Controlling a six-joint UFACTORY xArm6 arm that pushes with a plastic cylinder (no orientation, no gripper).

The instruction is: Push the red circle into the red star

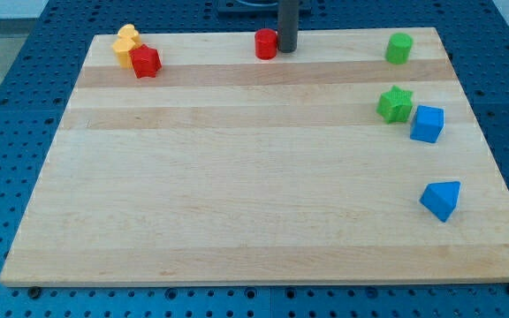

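Observation:
The red circle (266,43) stands near the top edge of the wooden board, a little left of the middle. The red star (146,61) lies at the top left, far to the view's left of the circle. My tip (287,50) is the lower end of the dark rod coming down from the view's top; it stands right against the circle's right side, touching or nearly touching it.
Two yellow blocks (126,44) sit against the red star's upper left. At the right are a green circle (398,48), a green star (395,104), a blue cube (428,124) and a blue wedge-like block (441,200). The board's rim (263,278) ends above a blue pegboard surface.

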